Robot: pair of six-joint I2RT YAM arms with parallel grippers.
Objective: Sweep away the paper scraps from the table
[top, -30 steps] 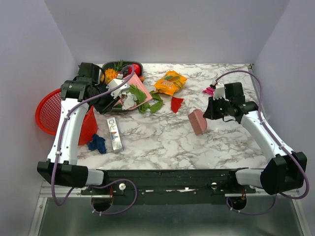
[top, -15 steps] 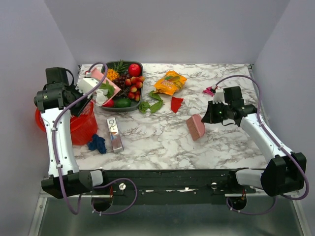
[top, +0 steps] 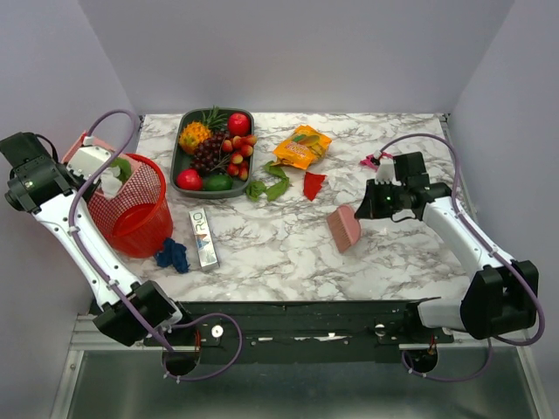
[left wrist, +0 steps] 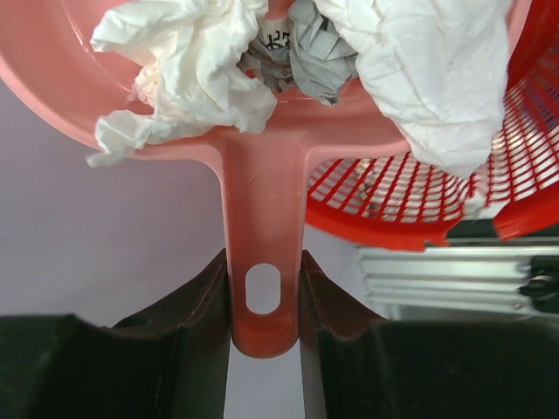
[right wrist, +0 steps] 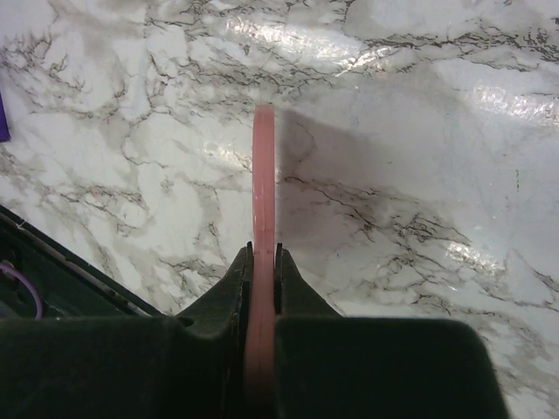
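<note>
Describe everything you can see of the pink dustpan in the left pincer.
The pink dustpan looks like smooth moulded plastic: a rounded pan and a flat handle with an oval hanging hole. The left pincer is clamped on that handle. Crumpled white paper and a grey wad fill the pan, which hangs over the red mesh basket.

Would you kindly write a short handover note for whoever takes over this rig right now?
Left hand: shut on the handle of the pink plastic dustpan, held over the red mesh basket, crumpled white paper in the pan.
Right hand: shut on the pink flat brush, over the white marble table.
Done: one load gathered, not yet dumped.
Left: green scraps, red scrap, magenta scrap and blue scrap lie on the table.
</note>
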